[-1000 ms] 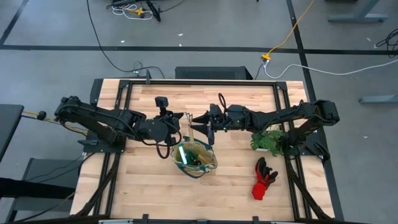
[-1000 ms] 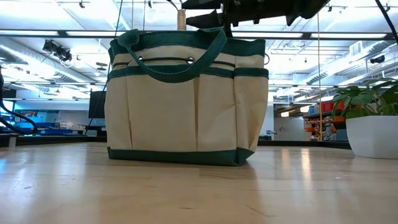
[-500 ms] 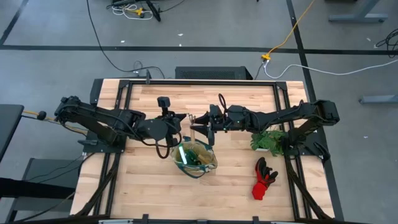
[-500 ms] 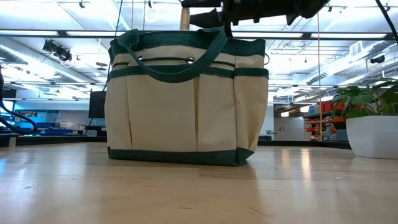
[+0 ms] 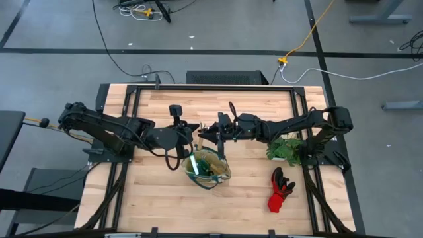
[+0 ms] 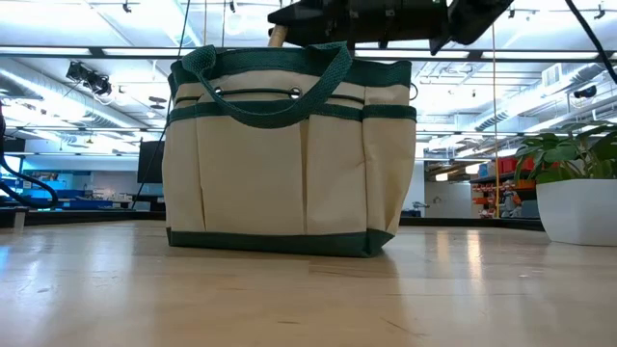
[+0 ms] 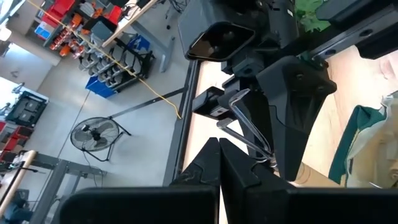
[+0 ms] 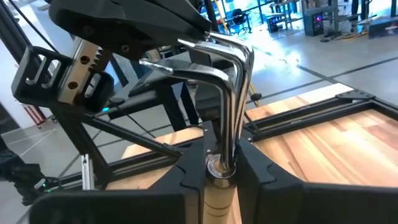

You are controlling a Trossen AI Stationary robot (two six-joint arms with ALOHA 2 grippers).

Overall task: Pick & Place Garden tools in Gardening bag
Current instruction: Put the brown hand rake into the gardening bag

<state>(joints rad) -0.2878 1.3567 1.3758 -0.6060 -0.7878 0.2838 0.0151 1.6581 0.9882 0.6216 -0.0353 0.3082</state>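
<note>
The beige gardening bag with green trim stands upright on the table's middle, with dark and green items inside it. Just past the bag's far rim a wooden-handled mini rake hangs between both grippers, its handle pointing down. My left gripper comes from the table's left and is shut at the rake's metal tines. My right gripper comes from the table's right and is shut on the rake. Red-black gloves lie flat on the table to the bag's right. My left gripper has its shut fingers on the bent ends of the rake's metal tines, coming level from the table's left. Its own dark body hides the exact place of contact. My right gripper pinches the rake between its two fingers at the metal collar where the tines meet the wooden handle. The fingers come level from the table's right and lie across the handle. The rake hangs clear of the table, handle down and slightly tilted.
A leafy plant in a white pot stands right of the bag, under the right arm. Black frame rails run along the table's far and side edges. Bare wood lies near the front left.
My right gripper has moved toward the table's left, up to the rake, and has shut on it near the top of the handle. The wooden handle above the bag has tipped slightly from upright.
</note>
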